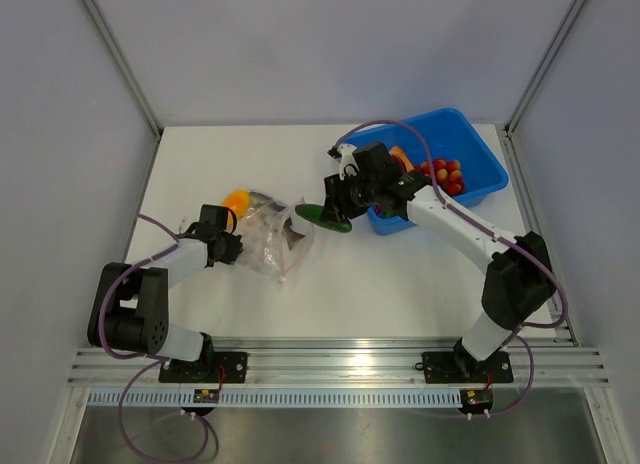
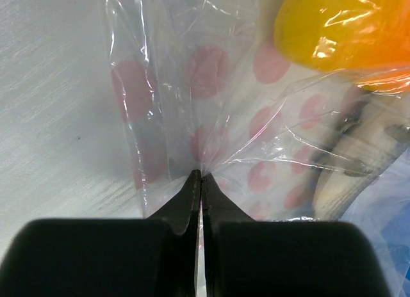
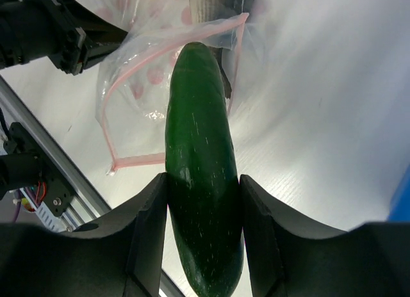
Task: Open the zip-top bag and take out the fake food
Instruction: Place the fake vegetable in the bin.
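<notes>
Green cucumber (image 3: 202, 137), pinched between the right gripper's (image 3: 204, 188) jaws, hangs mid-frame in the top view, just beside the zip-top bag (image 1: 272, 242) at centre-left. Left gripper (image 2: 198, 185), pressed together, pinches the film. We judge the smooth cucumber could slip out.

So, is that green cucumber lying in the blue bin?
No, the right gripper is shut on the cucumber, whose tip sits at the zip-top bag's mouth, well apart from the blue bin.

Dark green cucumber (image 3: 202, 175), clear pink-dotted zip-top bag (image 2: 211, 86), blue bin (image 1: 490, 159)
</notes>
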Controlling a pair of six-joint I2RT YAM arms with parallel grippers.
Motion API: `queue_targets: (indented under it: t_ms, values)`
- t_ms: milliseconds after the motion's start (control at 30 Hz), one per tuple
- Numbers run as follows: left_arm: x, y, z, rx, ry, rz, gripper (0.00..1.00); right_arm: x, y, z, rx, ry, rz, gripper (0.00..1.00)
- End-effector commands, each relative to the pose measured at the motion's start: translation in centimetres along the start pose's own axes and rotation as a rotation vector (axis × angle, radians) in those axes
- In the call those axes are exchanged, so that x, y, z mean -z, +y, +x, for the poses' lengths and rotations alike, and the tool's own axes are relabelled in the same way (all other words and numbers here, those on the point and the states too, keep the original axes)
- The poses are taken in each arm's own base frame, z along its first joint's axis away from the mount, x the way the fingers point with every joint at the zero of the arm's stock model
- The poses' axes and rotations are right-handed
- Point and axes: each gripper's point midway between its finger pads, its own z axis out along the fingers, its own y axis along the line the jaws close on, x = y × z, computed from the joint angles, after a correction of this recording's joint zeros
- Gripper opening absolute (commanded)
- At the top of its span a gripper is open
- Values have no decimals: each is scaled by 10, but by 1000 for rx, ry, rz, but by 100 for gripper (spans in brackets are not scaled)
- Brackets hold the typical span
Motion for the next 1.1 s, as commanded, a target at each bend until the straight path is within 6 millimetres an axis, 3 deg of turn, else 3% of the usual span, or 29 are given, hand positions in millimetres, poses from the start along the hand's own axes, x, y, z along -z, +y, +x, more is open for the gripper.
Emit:
queue_targets:
  t_ms: [0,100,133,267,300,367,500,600,833,1067]
  values:
    - [2,-1,-11,7,-40,-14,0,35,2,-22,21,-111,51,40]
    - [2,-2,-11,9,-39,-12,0,51,-18,-26,-19,-163,116,37]
    - [2,-2,-11,9,-39,-12,0,63,-20,-37,-21,-225,126,37]
    - [3,-2,-8,7,-23,-12,0,92,-66,-46,-115,-377,337,37]
    - [3,-1,-7,5,-18,-11,0,101,-65,-53,-117,-425,336,37]
    - [3,-3,-2,4,7,0,0,113,-90,-51,-163,-475,440,36]
    - [5,-4,0,4,18,11,0,132,-117,-53,-211,-555,568,36]
    - [6,-4,1,4,24,18,0,134,-136,-51,-259,-573,626,36]
    - [7,-3,1,0,26,11,0,112,-183,-40,-378,-507,685,33]
    - [5,-3,5,-1,42,16,0,92,-194,-36,-414,-470,654,37]
